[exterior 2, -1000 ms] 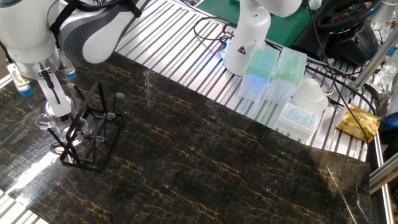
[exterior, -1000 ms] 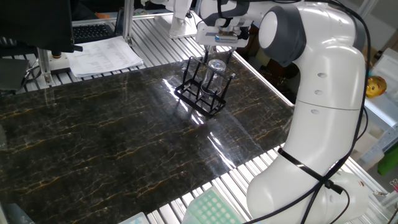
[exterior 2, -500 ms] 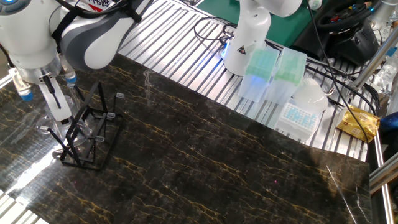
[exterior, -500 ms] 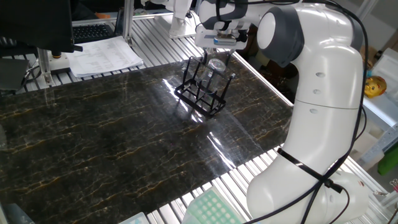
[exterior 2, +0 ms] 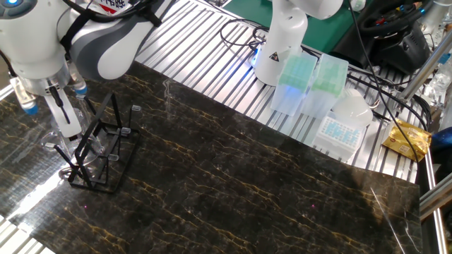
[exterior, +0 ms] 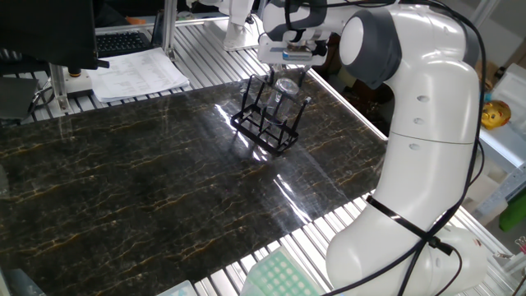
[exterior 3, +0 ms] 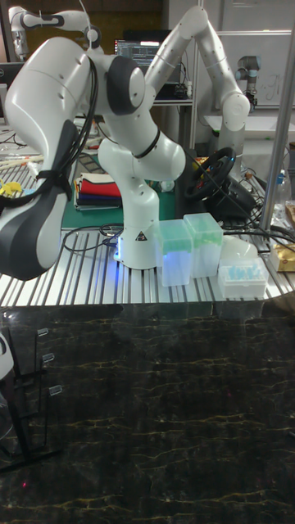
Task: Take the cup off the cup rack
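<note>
Cup (exterior: 285, 89) between fingers of open claw (exterior: 289, 70), just above rack (exterior: 267, 123).

Hand (exterior: 285, 67) lowered, fingers downward

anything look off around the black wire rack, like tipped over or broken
Nothing stands out. The black wire cup rack stands flat on the dark marble-patterned table, pegs upright. The clear glass cup sits inverted at the rack's top, between the gripper's fingers, and looks intact. No spills show.

Glossy white arm (exterior: 431, 123) with grey joints and a black cable (exterior: 411, 226).
</note>
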{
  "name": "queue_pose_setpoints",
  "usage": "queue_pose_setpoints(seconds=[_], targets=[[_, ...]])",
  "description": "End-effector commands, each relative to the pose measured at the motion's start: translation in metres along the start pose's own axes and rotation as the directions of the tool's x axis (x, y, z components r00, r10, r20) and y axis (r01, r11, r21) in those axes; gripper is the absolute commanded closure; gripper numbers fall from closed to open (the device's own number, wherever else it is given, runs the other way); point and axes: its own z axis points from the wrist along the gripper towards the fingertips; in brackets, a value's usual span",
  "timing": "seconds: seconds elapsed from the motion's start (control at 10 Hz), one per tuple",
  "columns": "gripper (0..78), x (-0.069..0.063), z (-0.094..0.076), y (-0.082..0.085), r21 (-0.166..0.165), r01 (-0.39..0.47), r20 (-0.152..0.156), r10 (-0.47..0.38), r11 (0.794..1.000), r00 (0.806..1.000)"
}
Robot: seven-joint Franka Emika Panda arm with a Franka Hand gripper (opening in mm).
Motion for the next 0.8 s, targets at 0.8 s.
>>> queue_pose_setpoints(seconds=[0.8], targets=[[0.1, -0.0018, -0.0052, -0.0089, -0.007, 0.01, -0.009, -0.01, 1.0, 1.0]])
